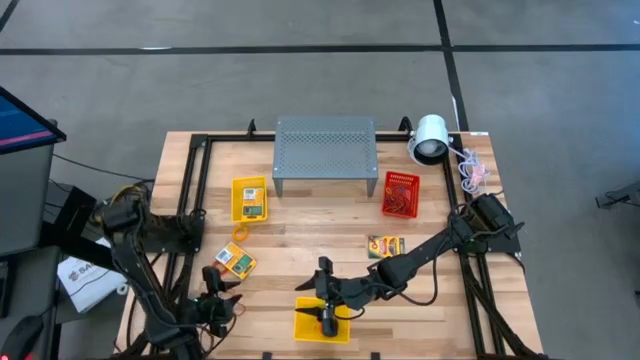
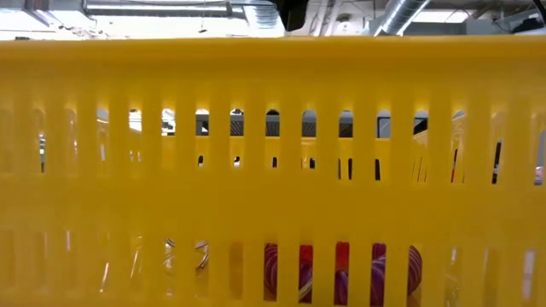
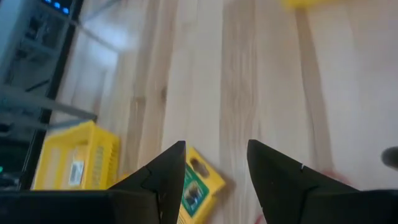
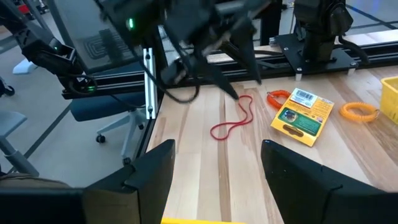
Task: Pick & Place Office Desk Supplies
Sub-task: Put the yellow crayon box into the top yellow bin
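Note:
A yellow-and-green crayon box (image 1: 235, 260) lies flat on the wooden table, near left. My left gripper (image 1: 222, 296) hovers open just near of it; in the left wrist view the box (image 3: 198, 186) shows below and partly behind one finger (image 3: 168, 171). A red rubber band (image 4: 233, 124) lies on the wood between the two arms, and orange bands (image 4: 357, 111) lie by the box (image 4: 303, 115). My right gripper (image 1: 326, 312) stands open over a yellow basket (image 1: 303, 328) at the near edge, with nothing between its fingers (image 4: 155, 168).
A second crayon box (image 1: 386, 245) lies right of centre. Another sits in a yellow basket (image 1: 250, 198) at the far left, beside the grey perforated stand (image 1: 325, 150). A red basket (image 1: 400, 193) and white lamp (image 1: 430, 138) stand far right. The low view is filled by a yellow basket wall (image 2: 273, 170).

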You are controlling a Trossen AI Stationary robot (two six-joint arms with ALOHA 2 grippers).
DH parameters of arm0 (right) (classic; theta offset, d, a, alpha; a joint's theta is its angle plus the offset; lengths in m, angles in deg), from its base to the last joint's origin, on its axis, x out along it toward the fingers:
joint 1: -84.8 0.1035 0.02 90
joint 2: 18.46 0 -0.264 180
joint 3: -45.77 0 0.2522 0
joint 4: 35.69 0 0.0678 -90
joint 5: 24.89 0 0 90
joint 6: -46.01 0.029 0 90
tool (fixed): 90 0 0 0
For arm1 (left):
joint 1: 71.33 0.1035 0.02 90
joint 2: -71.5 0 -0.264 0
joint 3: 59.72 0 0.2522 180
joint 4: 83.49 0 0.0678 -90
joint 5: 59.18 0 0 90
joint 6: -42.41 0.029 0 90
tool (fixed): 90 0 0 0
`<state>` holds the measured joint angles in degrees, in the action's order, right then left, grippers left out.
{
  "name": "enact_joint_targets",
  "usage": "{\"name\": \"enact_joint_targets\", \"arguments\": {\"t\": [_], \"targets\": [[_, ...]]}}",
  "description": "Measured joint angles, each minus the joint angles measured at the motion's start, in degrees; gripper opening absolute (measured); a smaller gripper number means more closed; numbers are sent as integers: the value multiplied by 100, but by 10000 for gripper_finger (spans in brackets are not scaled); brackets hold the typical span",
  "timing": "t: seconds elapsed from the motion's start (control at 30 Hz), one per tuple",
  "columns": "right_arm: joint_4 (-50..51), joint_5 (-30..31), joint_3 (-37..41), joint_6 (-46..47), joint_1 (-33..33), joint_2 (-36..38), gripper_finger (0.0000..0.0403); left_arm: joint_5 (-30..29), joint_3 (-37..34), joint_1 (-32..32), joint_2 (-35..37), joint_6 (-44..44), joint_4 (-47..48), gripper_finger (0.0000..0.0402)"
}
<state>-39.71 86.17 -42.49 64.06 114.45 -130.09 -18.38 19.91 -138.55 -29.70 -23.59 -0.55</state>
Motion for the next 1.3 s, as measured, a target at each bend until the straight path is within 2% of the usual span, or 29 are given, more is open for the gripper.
{"name": "enact_joint_targets", "arguments": {"t": [0.17, 0.43, 0.67, 0.87, 1.07, 1.3], "targets": [[0, 0, 0, 0, 2, 0, 234, 510, -4, 137, -508, -2, 74, 167], [0, 0, 0, -5, 60, 0, 234, 547, -4, 126, -762, 6, 91, 168], [6, 0, -1, -50, 109, 0, 234, 1010, -5, 135, -1081, 306, 79, 168], [20, 0, -2, -89, 150, 0, 234, 1003, -7, 135, -1107, 313, 46, 168], [18, 0, -2, -155, 177, 0, 234, 1051, -264, 162, -1107, 726, -665, 168], [18, 0, -2, -155, 226, 0, 234, 1173, -434, 407, -1105, 769, -693, 168]]}}
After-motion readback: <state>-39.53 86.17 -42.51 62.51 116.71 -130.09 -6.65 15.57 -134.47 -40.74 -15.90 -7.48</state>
